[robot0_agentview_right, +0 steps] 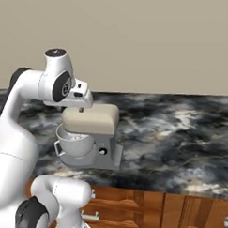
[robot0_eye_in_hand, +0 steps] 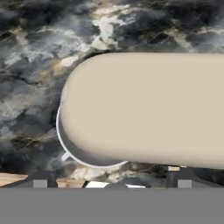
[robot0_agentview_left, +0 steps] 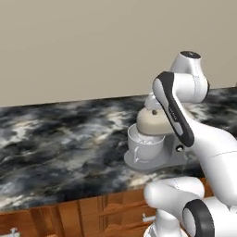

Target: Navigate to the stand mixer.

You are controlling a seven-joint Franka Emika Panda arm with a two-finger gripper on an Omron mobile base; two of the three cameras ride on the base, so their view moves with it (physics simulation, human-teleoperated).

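Beige wall (robot0_agentview_left: 92,46) fills the upper half of both base views. Below it, a dark marbled countertop (robot0_agentview_left: 60,139) runs the full width, with wooden drawer fronts (robot0_agentview_right: 153,208) and metal pulls under its front edge.

White arm (robot0_agentview_left: 217,152) is folded up in front of the counter, elbow high, with the wrist bent over so the hand points down.

Stand mixer (robot0_agentview_right: 88,133) sits on the countertop near the front edge, directly ahead of the base: cream-beige head, white bowl (robot0_agentview_left: 144,143) with handle, flat grey base plate. By the look of it the base is already parked in front of it, so navigation is basically finished.

Gripper (robot0_agentview_right: 81,107) hangs just above the mixer head, very close. Only the two dark fingertips (robot0_eye_in_hand: 40,183) at the bottom of the hand view are visible, set wide apart, so the pincer reads as spread, holding nothing.

Risk: the hand is so low over the head that any further forward creep of the base or a drop of the arm could knock the mixer, push it back or tip it. Overshoot would also bump the base into the drawers.

View differences: the right base view shows the small knob on the mixer's side and the gap between hand and head. In the left base view the forearm covers the mixer's rear. The hand view gives a top-down look at the head and a sliver of the bowl rim.
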